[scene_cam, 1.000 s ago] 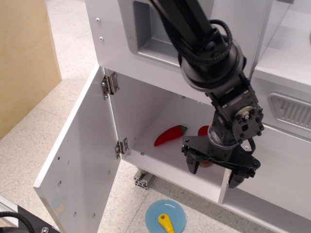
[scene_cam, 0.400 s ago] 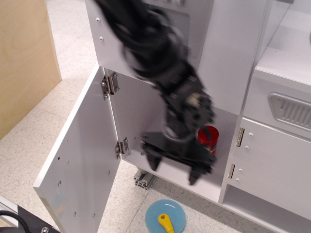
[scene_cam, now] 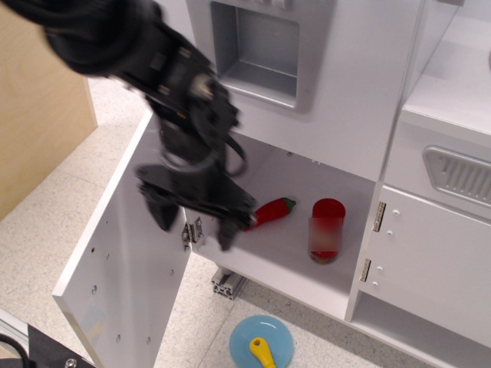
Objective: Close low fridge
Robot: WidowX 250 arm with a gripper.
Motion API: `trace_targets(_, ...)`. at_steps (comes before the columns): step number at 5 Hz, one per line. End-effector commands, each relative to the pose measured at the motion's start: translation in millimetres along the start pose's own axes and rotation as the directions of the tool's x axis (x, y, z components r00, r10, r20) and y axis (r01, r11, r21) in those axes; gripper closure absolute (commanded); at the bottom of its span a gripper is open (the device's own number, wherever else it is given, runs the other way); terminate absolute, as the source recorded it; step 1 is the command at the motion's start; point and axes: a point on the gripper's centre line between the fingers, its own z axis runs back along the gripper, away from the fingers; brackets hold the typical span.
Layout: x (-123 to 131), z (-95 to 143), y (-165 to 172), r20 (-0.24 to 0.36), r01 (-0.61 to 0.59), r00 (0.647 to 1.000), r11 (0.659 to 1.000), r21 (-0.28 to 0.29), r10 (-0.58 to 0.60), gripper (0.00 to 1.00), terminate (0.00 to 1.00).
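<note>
The fridge (scene_cam: 253, 230) sits low in the white toy kitchen, under the panel with the grey dispenser (scene_cam: 257, 50), and it stands open: its door (scene_cam: 123, 261) swings out to the left and toward the camera, inner face showing, with small screw holes dotted over it. The lower hinge (scene_cam: 192, 230) shows at the door's inner edge; the upper one is hidden behind the arm. The black gripper (scene_cam: 193, 213) hangs in front of the hinge side of the opening, blurred, its two fingers (scene_cam: 163, 215) pointing down and spread apart with nothing between them. One finger lies over the door's inner face near the hinge edge, the other over the mouth of the compartment; whether either touches the door cannot be told. Inside the fridge a red pepper (scene_cam: 270, 212) with a green stem lies on the floor just right of the gripper, and a red cup (scene_cam: 327, 230) stands further right, near the right wall. To the right is a smaller cabinet door (scene_cam: 430, 261) with two hinges, and above it a grey vent (scene_cam: 459, 175). On the floor below the fridge lies a blue plate (scene_cam: 261, 342) with a yellow piece (scene_cam: 263, 354) on it. A wooden board (scene_cam: 38, 100) stands at the left.
</note>
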Motion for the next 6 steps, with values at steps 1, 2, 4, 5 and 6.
trace_targets(1, 12.0, 28.8, 59.3, 0.037, -0.027, 0.999, 0.999, 0.039, 0.025, 0.0, 0.0)
trace_targets(2, 18.5, 23.9, 84.9, 0.022, -0.05, 0.999, 0.998, 0.047, 0.049, 0.0, 0.0)
trace_targets(4, 20.1, -0.6, 96.7, 0.03, -0.075, 0.997, 0.997, 0.034, 0.074, 0.0, 0.0)
trace_targets(5, 20.1, -11.3, 85.7, 0.043, -0.107, 0.993, 0.994, -0.015, 0.108, 0.0, 0.0)
trace_targets(6, 22.8, -21.5, 76.5, 0.017, -0.15, 0.989, 0.989, -0.002, 0.15, 0.0, 0.0)
